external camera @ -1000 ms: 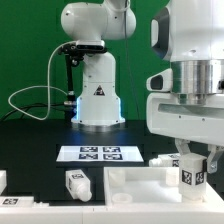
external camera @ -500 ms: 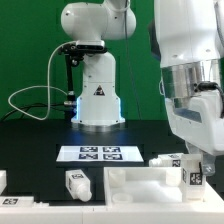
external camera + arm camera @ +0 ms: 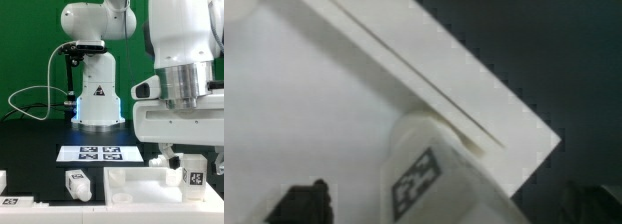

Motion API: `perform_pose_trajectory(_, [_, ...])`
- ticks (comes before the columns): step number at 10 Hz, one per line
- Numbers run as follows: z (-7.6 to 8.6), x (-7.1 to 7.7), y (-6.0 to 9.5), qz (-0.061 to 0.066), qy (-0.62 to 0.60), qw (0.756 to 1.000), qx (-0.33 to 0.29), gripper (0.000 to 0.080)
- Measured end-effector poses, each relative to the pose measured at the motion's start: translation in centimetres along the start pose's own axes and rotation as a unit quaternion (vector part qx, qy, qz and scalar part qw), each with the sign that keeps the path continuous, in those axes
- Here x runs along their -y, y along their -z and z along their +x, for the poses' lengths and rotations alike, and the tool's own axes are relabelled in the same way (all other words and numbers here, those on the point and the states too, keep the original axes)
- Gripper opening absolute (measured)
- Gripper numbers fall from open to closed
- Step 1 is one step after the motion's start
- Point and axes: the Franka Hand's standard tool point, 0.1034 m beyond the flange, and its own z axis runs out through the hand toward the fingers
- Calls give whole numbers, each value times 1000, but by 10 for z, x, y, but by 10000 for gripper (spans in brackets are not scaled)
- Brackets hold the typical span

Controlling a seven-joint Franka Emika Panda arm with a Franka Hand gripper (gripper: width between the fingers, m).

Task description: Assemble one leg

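A white leg point(image 3: 195, 178) with a black-and-white tag stands upright on the large white rimmed panel point(image 3: 135, 183) at the exterior view's right. My gripper point(image 3: 189, 164) reaches down around its top. In the wrist view the leg point(image 3: 423, 182) stands between the jaws, beside the panel's rim point(image 3: 438, 95). One dark finger point(image 3: 304, 204) shows apart from the leg with a gap between, so my gripper point(image 3: 446, 212) looks open. The other finger is hard to tell from the dark table.
Another leg point(image 3: 75, 183) lies on the black table left of the panel, and a further white part point(image 3: 160, 160) sits behind it. The marker board point(image 3: 98, 153) lies in front of the robot base point(image 3: 97, 95). A white piece point(image 3: 3, 181) shows at the left edge.
The hand has turned about the upright leg: tilted half a second ago, now squared up again over it. The leg stays in the same place on the panel.
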Motion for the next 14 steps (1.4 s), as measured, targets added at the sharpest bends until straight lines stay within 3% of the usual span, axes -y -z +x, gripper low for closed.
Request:
perform_pose_trajectory(2, [2, -1, 0, -9, 93, 996, -5, 648])
perform_pose_trajectory(3, [5, 2, 2, -30, 220, 975, -16, 649])
perform_pose_trajectory(4, [4, 6, 0, -40, 290, 956, -19, 649])
perform_pose_trajectory(5, [-1, 10, 0, -38, 274, 961, -19, 649])
perform_pose_trajectory(6, [1, 9, 0, -38, 260, 965, -20, 532])
perform_pose_trajectory(7, [1, 8, -1, -38, 251, 967, -20, 532])
perform_pose_trajectory(8, [1, 8, -1, -38, 233, 972, -20, 351])
perform_pose_trajectory(9, [1, 8, -1, -37, 205, 978, -22, 285])
perform_pose_trajectory(12, [0, 8, -1, -35, 50, 998, -29, 285])
perform_pose_trajectory(14, [2, 9, -2, -36, -90, 995, -30, 285])
